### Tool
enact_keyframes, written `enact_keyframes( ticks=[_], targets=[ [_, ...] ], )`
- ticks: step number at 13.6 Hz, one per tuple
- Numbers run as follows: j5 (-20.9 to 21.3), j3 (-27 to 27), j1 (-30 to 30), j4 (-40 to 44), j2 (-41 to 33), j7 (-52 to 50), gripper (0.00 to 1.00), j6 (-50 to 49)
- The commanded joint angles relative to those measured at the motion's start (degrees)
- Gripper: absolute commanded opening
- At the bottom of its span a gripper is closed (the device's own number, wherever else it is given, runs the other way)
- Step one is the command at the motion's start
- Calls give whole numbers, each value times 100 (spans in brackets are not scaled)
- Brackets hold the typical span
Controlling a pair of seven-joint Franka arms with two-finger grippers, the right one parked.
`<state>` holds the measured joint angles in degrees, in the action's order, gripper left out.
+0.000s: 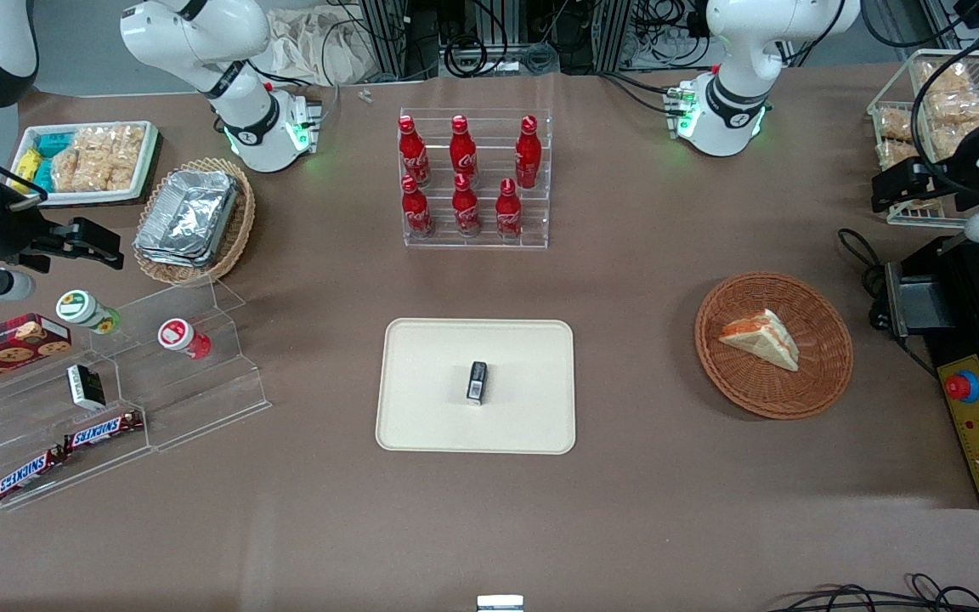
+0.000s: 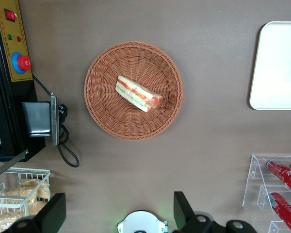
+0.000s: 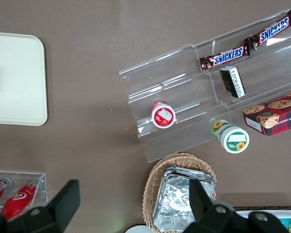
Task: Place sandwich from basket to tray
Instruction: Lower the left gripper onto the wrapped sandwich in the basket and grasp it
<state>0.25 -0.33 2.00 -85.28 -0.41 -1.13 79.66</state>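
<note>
The sandwich (image 1: 761, 337), a white triangular wedge with orange-red filling, lies in the round reddish-brown wicker basket (image 1: 829, 378) toward the working arm's end of the table. Both show in the left wrist view, the sandwich (image 2: 138, 93) in the middle of the basket (image 2: 106, 119). The cream-beige tray (image 1: 430, 408) lies mid-table, with one edge in the left wrist view (image 2: 276, 73). My left gripper (image 1: 902, 183) hangs high over the table, farther from the front camera than the basket. It is open and empty (image 2: 117, 213), well apart from the sandwich.
A small dark box (image 1: 477, 382) stands on the tray. An acrylic rack of red bottles (image 1: 474, 183) stands farther back. A black control box with a red button (image 1: 970, 408), a cable (image 1: 859, 255) and a wire basket of snacks (image 1: 940, 102) sit beside the basket.
</note>
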Motion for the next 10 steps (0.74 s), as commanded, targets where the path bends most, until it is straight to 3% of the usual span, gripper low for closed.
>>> enact_keyframes(
  ticks=[1, 3, 6, 10],
  targets=[
    [28, 59, 54, 170, 67, 35, 100, -118],
    [63, 76, 46, 143, 111, -36, 100, -118],
    [107, 129, -24, -84, 234, -1744, 100, 4],
    [89, 138, -69, -1654, 173, -3774, 100, 1573]
  ],
)
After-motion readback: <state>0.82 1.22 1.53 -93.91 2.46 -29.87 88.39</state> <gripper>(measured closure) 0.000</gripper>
